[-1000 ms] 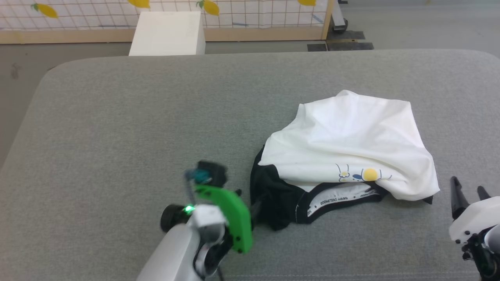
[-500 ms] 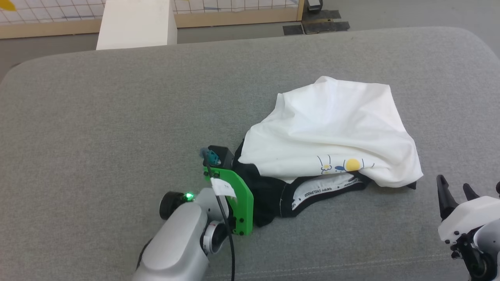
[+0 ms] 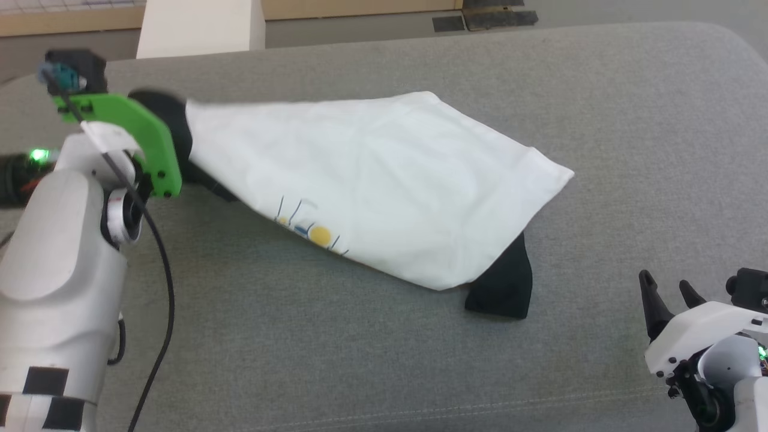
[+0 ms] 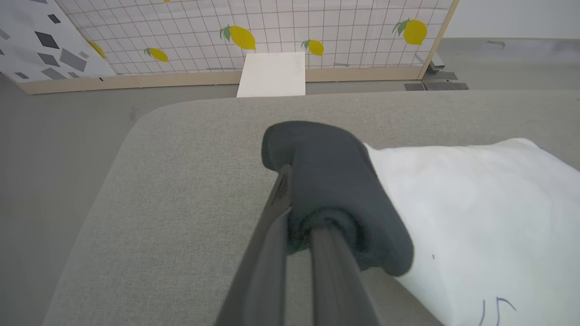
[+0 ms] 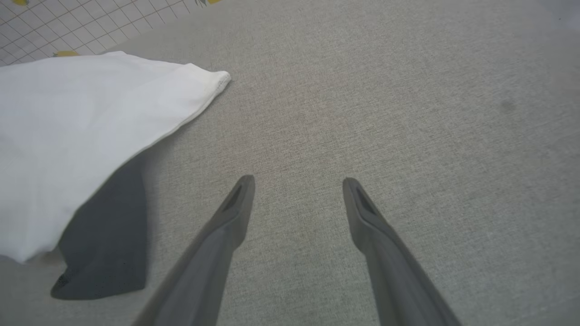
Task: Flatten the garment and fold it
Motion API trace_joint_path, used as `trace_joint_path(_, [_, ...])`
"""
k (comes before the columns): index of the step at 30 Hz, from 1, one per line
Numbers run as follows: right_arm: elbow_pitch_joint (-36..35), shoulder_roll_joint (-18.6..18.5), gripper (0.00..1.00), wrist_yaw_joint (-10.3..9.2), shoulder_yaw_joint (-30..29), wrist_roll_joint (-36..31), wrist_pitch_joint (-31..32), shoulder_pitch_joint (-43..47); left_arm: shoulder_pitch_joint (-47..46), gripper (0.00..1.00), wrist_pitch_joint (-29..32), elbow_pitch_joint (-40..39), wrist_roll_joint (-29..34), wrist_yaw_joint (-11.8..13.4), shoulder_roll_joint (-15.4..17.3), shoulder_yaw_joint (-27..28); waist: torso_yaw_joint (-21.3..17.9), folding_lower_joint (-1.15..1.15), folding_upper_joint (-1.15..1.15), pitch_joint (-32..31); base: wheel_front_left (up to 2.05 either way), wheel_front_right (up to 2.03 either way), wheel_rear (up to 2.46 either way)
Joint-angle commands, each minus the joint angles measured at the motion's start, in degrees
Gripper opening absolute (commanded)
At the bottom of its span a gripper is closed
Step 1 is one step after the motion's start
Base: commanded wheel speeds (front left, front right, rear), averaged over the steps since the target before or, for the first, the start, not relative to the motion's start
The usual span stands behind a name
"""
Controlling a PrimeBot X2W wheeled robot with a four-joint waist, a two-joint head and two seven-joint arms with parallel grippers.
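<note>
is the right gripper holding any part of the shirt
No, the right gripper stands open over the grey cushion, with nothing between its fingers, and the garment lies apart from it.

One shirt [image 3: 384, 174] is lying on one pad [image 3: 360, 336], one box [image 3: 201, 27] is standing behind, and two grippers are showing: left gripper [image 4: 297, 217], right gripper [image 5: 299, 182].

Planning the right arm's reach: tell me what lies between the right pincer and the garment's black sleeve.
Bare grey cushion lies between right pincer and black sleeve, per the right wrist view.
</note>
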Motion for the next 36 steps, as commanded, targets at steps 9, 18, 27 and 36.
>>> trace_joint_path(9, [0.16,0.01,1.0,-0.09,1.12,-0.09,-0.61,-0.63,6.81,1.0,-6.38,2.44,-8.8,-0.84,-2.75,6.8,0.99,0.0,0.0,1.05,0.0,0.0,0.0])
trace_joint_path(18, [-1.01,0.02,1.0,-0.09,1.86,0.58,-0.51,-0.19,25.6,1.0,-34.16,-14.22,-7.4,0.4,-4.46,13.87,5.02,0.0,0.0,-1.28,0.0,0.0,0.0])
trace_joint_path(27, [-2.33,-0.05,1.0,-0.09,1.01,-2.36,5.9,-7.04,38.15,1.0,-39.36,-25.3,-0.11,-1.26,-12.61,14.05,9.4,0.0,0.0,0.56,0.0,0.0,0.0])
trace_joint_path(36, [8.96,-5.0,1.0,-0.09,-1.31,-12.59,17.09,-25.04,36.63,1.0,-39.38,-29.57,5.95,-4.6,-17.1,13.73,13.0,0.0,0.0,8.29,0.0,0.0,0.0])
